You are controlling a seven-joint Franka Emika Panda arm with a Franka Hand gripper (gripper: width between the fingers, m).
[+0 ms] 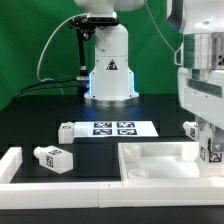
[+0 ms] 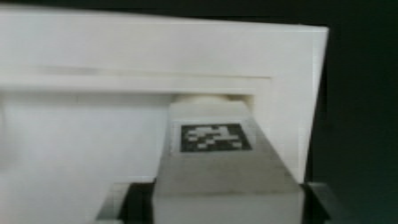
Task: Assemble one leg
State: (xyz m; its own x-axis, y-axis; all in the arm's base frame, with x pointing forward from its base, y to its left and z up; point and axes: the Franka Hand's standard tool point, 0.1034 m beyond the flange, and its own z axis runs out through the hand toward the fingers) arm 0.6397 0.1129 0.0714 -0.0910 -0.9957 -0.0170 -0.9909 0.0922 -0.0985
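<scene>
My gripper (image 1: 207, 140) is at the exterior view's right, shut on a white leg (image 1: 212, 151) with a square tag. It holds the leg upright over the right edge of the wide flat white panel (image 1: 160, 160). In the wrist view the leg (image 2: 215, 137) runs out from between the dark fingers (image 2: 148, 200), its far end lying over the panel (image 2: 107, 120); I cannot tell whether they touch. Other legs lie on the black table: one (image 1: 65, 131) by the marker board's left end, one (image 1: 52, 157) at the front left, one (image 1: 190, 128) behind the gripper.
The marker board (image 1: 112, 128) lies in the middle of the table. The robot base (image 1: 108, 75) stands behind it. A white wall (image 1: 12, 165) runs along the front left and front edge. A green backdrop closes the rear.
</scene>
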